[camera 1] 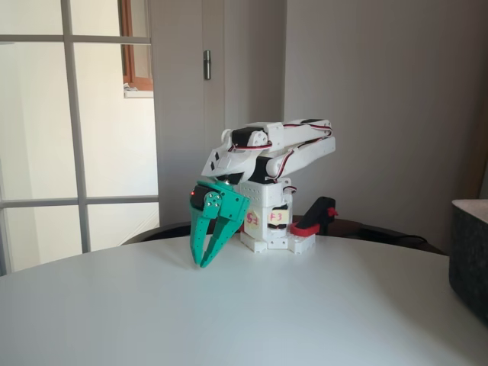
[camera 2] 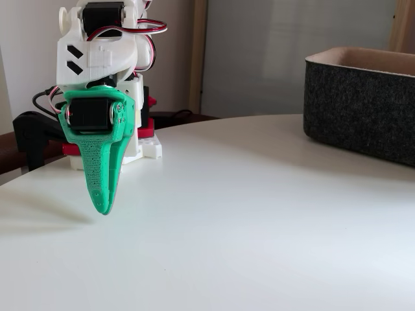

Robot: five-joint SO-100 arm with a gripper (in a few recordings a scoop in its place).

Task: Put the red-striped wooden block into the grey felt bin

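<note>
The red-striped wooden block is out of view. My green gripper hangs point-down just above the white table, in front of the folded white arm. Its fingertips meet with nothing between them. Seen edge-on in a fixed view, the gripper looks like one green wedge near the left side. The grey felt bin stands on the table at the far right, well away from the gripper, its pale rim up. In a fixed view one corner of the bin shows at the right edge.
The arm's white base stands at the round white table's far edge, held by a red and black clamp. A wide stretch of bare tabletop lies between gripper and bin.
</note>
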